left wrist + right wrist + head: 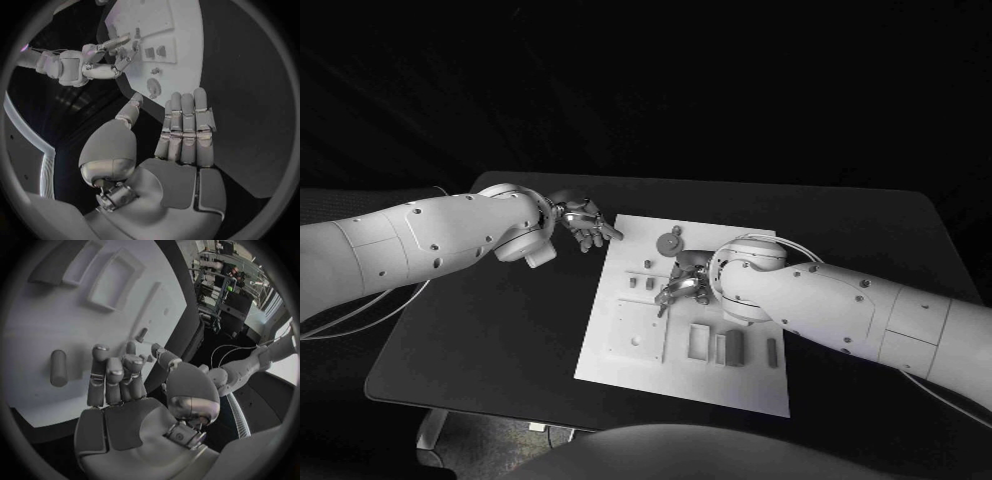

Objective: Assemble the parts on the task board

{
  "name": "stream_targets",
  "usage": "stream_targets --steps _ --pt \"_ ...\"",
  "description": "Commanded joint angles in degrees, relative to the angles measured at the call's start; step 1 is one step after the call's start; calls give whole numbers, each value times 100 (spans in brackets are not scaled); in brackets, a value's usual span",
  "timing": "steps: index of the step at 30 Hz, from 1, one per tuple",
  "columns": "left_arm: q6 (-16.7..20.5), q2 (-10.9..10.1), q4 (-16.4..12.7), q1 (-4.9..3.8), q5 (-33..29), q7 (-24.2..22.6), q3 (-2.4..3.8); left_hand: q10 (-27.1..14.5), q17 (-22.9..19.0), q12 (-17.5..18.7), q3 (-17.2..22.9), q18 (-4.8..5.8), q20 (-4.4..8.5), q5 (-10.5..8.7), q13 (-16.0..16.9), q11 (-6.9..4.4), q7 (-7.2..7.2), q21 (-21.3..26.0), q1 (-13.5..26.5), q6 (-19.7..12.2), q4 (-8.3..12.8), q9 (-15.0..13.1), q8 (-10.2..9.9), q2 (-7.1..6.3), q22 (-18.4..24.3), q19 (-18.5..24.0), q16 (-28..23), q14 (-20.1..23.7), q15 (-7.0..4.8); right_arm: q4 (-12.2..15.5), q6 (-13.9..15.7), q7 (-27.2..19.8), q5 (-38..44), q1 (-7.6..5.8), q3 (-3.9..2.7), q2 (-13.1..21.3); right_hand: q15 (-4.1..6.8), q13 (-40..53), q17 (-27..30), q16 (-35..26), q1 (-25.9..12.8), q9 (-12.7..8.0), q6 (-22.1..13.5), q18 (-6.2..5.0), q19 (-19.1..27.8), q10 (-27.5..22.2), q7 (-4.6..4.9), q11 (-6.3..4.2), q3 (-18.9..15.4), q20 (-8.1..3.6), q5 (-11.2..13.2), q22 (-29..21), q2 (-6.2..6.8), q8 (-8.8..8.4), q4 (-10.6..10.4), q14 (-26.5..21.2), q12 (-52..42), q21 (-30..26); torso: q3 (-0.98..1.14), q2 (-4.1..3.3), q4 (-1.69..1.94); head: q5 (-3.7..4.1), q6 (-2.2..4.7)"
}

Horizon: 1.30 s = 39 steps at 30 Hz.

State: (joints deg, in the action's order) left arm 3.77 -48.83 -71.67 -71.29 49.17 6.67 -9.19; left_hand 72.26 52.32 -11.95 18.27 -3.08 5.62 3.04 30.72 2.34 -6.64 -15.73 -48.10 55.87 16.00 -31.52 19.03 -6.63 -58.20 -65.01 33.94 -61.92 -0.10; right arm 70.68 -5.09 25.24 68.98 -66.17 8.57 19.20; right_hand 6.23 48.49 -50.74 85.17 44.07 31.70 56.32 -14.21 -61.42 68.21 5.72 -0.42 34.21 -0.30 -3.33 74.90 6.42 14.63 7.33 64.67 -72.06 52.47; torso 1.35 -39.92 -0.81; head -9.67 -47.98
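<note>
- White task board [625, 365] sits mid-table, on the black table [488, 340], its long sides running from the far edge toward the near edge.
- Your left hand [586, 225] hovers over bare tabletop just off the board's far-left corner. Fingers straight and side by side, thumb apart, nothing held; the left wrist view [184, 132] shows the same.
- Your right hand [687, 280] is over the board's middle, fingers [106, 375] curled down toward the surface. Can't tell if they pinch anything.
- Round gear-like part [672, 241] lies near the board's far edge, just beyond the right hand.
- Small upright parts [643, 283] stand left of the right hand, near the board's left edge.
- Rectangular block parts [728, 347] and a slim bar [772, 350] sit toward the near-right corner.
- Square recessed pocket [639, 335] is on the near-left part of the board.
- Short cylindrical peg [58, 368] lies flat on the board beside the right hand's fingers, apart from them.
</note>
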Motion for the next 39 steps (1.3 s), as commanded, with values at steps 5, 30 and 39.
stream_targets --steps 5,30,39 --pt "-44 13 -45 -17 -16 -9 4 -34 -7 21 10 -113 -6 -17 8 6 -8 20 45 49 -13 -9 -37 32 -8 21 33 23 14 -78 -208 28 128 2 17 -46 38 15 -10 38 -7 19 89 -79 0 4 -11 -44 -12 -34 29 109 -165 56 145 13 -32 43 0 -2 -1 -1 -14" --pt "-50 21 -67 -39 -16 11 4 -30 -7 26 26 -114 -5 -17 16 5 -6 22 42 54 -12 -10 -39 57 -13 17 36 21 13 -249 -286 -16 171 4 45 -220 63 18 -7 43 -22 47 196 -79 12 25 -48 -78 2 -28 29 104 -340 113 417 14 -27 65 5 -1 -4 -1 -39" --pt "-56 18 -70 -51 -15 16 4 -30 -8 28 29 -114 -5 -17 19 5 -6 24 40 55 -7 -11 -41 59 -15 17 36 21 13 -292 -290 -29 218 5 64 -243 64 18 -5 43 -11 48 195 -79 11 28 -47 -78 11 -27 29 101 -349 111 492 15 -23 69 3 -1 -6 -9 -58"
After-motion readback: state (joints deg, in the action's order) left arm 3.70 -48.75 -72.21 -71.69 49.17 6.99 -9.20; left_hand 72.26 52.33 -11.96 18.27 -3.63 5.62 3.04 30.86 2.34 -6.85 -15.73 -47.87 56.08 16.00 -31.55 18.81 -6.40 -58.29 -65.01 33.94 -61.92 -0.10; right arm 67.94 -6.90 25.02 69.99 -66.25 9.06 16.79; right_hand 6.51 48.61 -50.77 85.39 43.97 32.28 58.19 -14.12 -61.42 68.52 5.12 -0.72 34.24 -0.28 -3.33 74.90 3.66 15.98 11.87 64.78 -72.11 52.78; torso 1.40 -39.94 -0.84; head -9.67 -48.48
